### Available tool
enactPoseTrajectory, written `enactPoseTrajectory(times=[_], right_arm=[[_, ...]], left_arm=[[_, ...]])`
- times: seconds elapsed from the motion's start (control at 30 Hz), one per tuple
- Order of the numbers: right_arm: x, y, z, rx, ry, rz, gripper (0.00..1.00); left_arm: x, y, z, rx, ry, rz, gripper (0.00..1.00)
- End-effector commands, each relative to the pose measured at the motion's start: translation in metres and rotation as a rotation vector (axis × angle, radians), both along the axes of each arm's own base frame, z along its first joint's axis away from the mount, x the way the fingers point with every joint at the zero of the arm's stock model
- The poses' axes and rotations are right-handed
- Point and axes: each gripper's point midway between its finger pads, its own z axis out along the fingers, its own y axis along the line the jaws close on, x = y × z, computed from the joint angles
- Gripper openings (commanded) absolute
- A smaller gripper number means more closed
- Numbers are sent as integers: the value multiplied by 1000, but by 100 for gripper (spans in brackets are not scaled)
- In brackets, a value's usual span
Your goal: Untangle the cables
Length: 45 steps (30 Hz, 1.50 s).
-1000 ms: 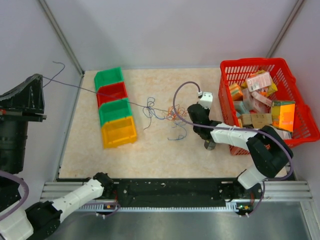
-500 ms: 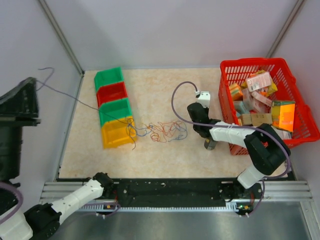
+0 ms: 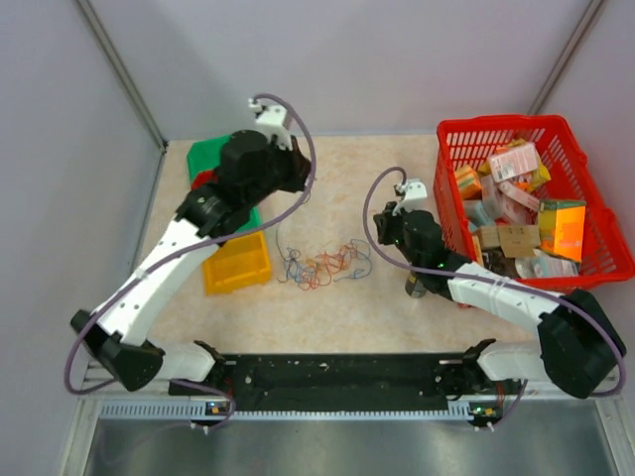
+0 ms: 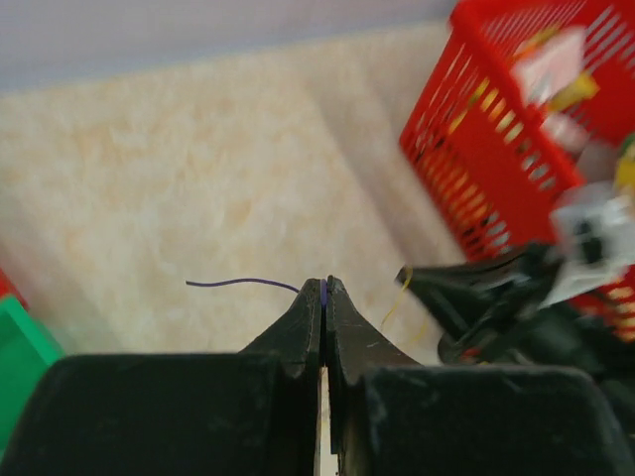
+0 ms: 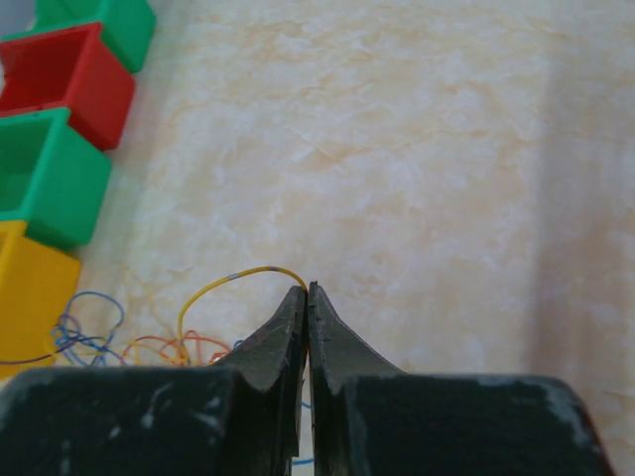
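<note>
Cables [image 3: 322,266] sprawl on beige marbled tabletop [image 3: 337,178]; walls [image 3: 397,59] grey.

Left: 4 bins [image 3: 241,268] block your way in, and the left arm [image 3: 164,263] hangs over them.
Right: basket [image 3: 448,183] wall stands just beside the right arm [image 3: 496,293].
Middle: bare table [image 3: 337,169] behind the cables [image 3: 322,266] is open to you.

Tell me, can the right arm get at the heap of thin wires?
Probably yes: nothing lies between the right gripper and the wires, though it is pinched shut on one yellow wire.
</note>
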Motion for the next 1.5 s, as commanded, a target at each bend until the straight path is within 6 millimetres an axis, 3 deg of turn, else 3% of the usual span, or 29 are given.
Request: enactPoseTrajectory(times=[0.0, 0.1, 0.2, 0.27, 0.37, 0.47, 0.57, 0.7, 0.9, 1.0, 1.1, 1.17, 1.27, 1.33, 1.47], right_arm=[[-18, 8, 73, 167, -155, 104, 0], [-31, 8, 105, 212, -190, 141, 0], [-44, 23, 135, 222, -181, 258, 0], [-56, 37, 157, 256, -175, 354, 0], [-70, 44, 189, 312, -177, 424, 0], [-78, 49, 216, 329, -173, 473, 0], [-82, 51, 231, 353, -162, 489, 0], [-78, 54, 227, 376, -123, 474, 0], [-82, 60, 226, 391, -108, 512, 0], [-90, 63, 224, 364, -120, 567, 0], [-112, 70, 219, 359, -147, 694, 0], [-129, 72, 218, 366, -165, 779, 0], [-140, 70, 210, 364, -160, 811, 0], [-136, 66, 204, 363, -144, 772, 0], [-123, 60, 199, 383, -100, 673, 0]], left_arm=[[11, -25, -64, -49, 134, -60, 0], [9, -54, -115, -118, 270, -168, 0], [0, -89, -163, -186, 417, -317, 0], [-5, -94, -190, -158, 517, -344, 0], [-9, -90, -205, -141, 530, -335, 0], [-14, -83, -198, -128, 479, -343, 1], [-16, -71, -188, -70, 452, -316, 12], [-19, -44, -171, 20, 366, -241, 47], [-38, -21, -135, 27, 226, -234, 76], [-47, -19, -113, -22, 136, -260, 79], [-49, -16, -101, -42, 92, -255, 56], [-46, -21, -102, -49, 100, -268, 52], [-59, -46, -101, -97, 117, -435, 61], [-83, -64, -89, -175, 102, -608, 69], [-113, -71, -80, -292, 30, -748, 74]])
